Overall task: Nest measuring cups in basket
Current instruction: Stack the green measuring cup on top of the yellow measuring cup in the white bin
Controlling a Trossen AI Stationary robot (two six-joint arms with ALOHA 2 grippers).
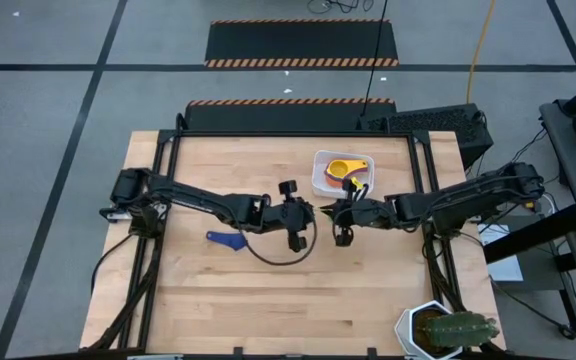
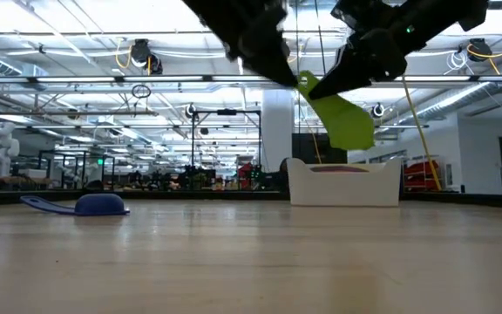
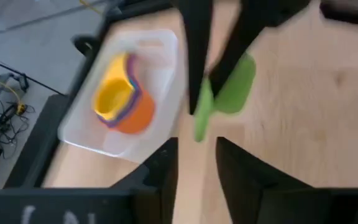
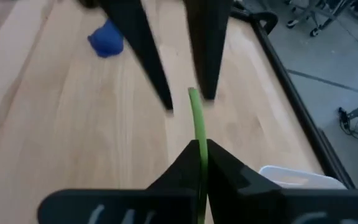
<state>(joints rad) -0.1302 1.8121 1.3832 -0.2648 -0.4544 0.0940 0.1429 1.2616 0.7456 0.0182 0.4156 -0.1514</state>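
Observation:
A green measuring cup (image 2: 347, 122) hangs in the air over the table's middle, near the white basket (image 2: 342, 183). My right gripper (image 4: 202, 149) is shut on it. My left gripper (image 3: 194, 146) faces it, open. The left fingers (image 4: 157, 81) stand on either side of the free end of the handle (image 4: 191, 96); whether they touch it I cannot tell. In the basket (image 3: 160, 50) lie nested cups, a yellow one (image 3: 114, 93) inside an orange one (image 3: 143, 117). A blue cup (image 1: 228, 240) lies dome up on the table at the left. My right gripper pinches the green cup between its two fingers, about where the flat handle (image 3: 211, 93) meets the bowl. The fingers come slanting down from the table's right. The cup is lifted clear; its bowl (image 2: 349, 126) hangs below the fingers and its handle points at my left gripper.
A white pot with a cactus (image 1: 446, 330) stands at the table's near right corner. The two grippers (image 1: 326, 212) meet fingertip to fingertip just in front of the basket (image 1: 318, 182). Bare wood lies along the near side and the far left.

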